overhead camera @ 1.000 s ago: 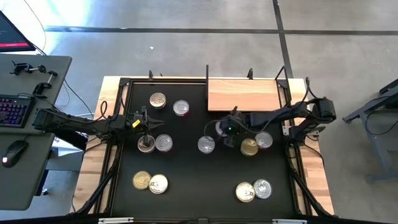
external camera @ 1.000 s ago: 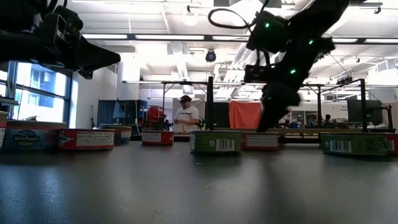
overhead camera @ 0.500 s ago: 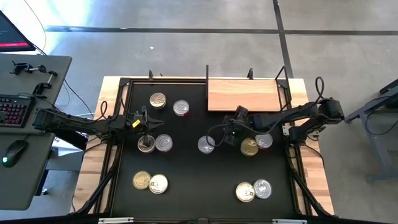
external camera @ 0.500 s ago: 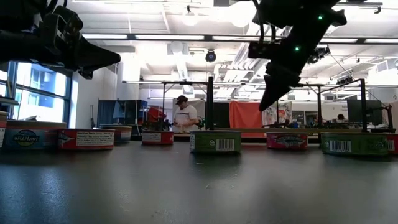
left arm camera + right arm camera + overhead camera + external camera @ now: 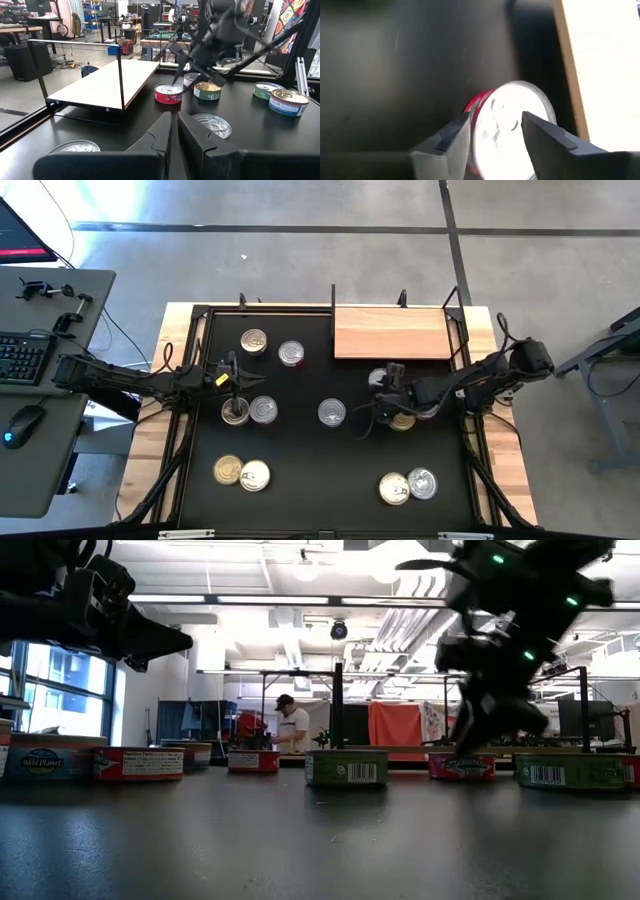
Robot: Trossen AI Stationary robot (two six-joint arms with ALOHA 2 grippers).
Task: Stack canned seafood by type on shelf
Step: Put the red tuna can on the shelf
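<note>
Right gripper (image 5: 492, 137): fingers parted, poised over a red-sided can (image 5: 512, 125), gripping nothing, beside the shelf (image 5: 390, 333).
Left gripper (image 5: 237, 372): fingers closed, empty.

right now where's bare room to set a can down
The shelf is fully bare. The mat is open at centre front, between the two front can pairs. It is crowded below the shelf, where the right gripper hangs over a red-sided can.
</note>
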